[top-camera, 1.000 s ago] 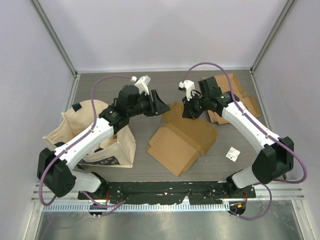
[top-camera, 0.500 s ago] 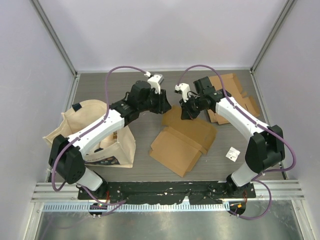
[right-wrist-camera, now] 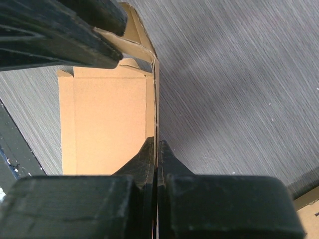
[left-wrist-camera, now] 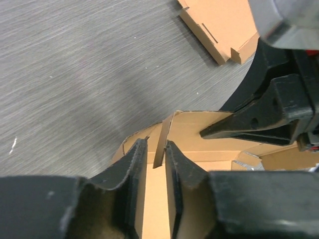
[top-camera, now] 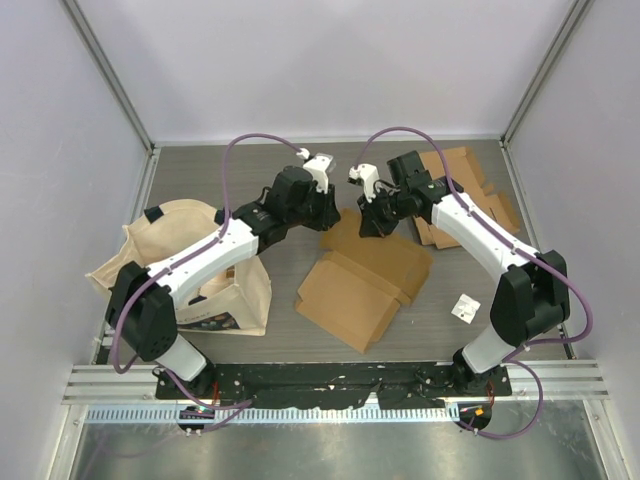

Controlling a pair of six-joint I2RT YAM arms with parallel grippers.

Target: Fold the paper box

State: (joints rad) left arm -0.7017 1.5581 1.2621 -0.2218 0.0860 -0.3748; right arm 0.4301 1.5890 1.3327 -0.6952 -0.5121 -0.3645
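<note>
**A:** Cream canvas is what I see furthest left. Is that a tote bag?

**B:** Yes, a cream canvas tote bag [top-camera: 165,265] with a printed front, standing open on the grey wood-grain surface [top-camera: 200,175] beside the left arm.

**A:** And the left hand [left-wrist-camera: 155,147]?

**B:** It reaches past the bag to the far corner of the brown cardboard box [top-camera: 350,290], which has its far panel held raised above the middle of the surface between the two arms. Its fingers [left-wrist-camera: 133,164] are slightly spread, one on each side of a thin upright flap [left-wrist-camera: 160,142] at that corner. A sliver of gap shows on one side of the flap.

**A:** So where is the right hand [right-wrist-camera: 156,144]?

**B:** Just beside the left one, at the same far edge. Its fingers are pressed together, pinching a raised cardboard wall of the box edge-on.

**A:** Anything further right?

**B:** A stack of flat brown cardboard blanks [top-camera: 497,208] lies at the far right, partly under the right arm. A small white packet [top-camera: 465,308] lies nearer, apart from the box.
</note>
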